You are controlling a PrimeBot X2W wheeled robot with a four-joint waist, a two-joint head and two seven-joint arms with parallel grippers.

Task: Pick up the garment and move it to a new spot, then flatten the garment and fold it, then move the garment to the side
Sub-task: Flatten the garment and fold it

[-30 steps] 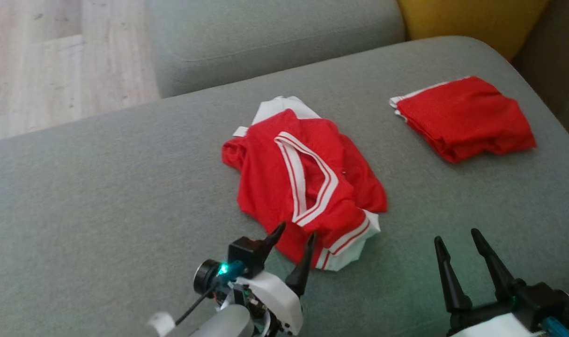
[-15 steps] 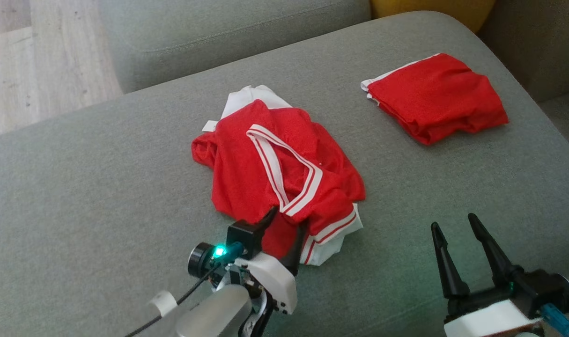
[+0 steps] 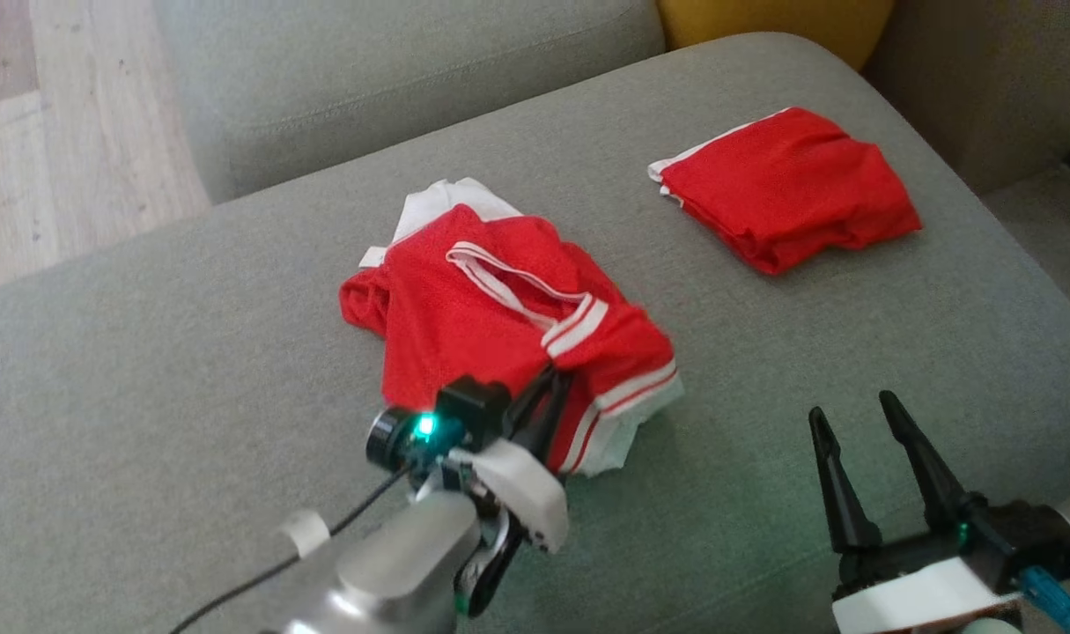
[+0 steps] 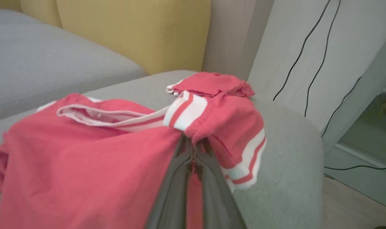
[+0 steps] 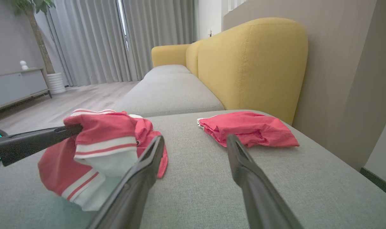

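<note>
Though blurred, gripper (image 3: 554,380) seemingly clamping garment (image 3: 451,330)

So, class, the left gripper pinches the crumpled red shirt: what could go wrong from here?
The left gripper holds only a small pinch of the shirt, so it may slip out when lifted.
Lifted from one point, the bunched cloth may hang twisted.
Swung right, it could drag across the folded garment.

Home living room; grey sofa (image 5: 186,178) with yellow backrest (image 5: 253,63) at 1 o'clock in the right wrist view; floor-length grey curtains (image 5: 94,38) at 11 o'clock; pale wood floor (image 5: 69,101) at 10 o'clock; potted plant (image 5: 54,79) in a white pot beside a low grey sideboard (image 5: 18,84) at 9 o'clock
</note>
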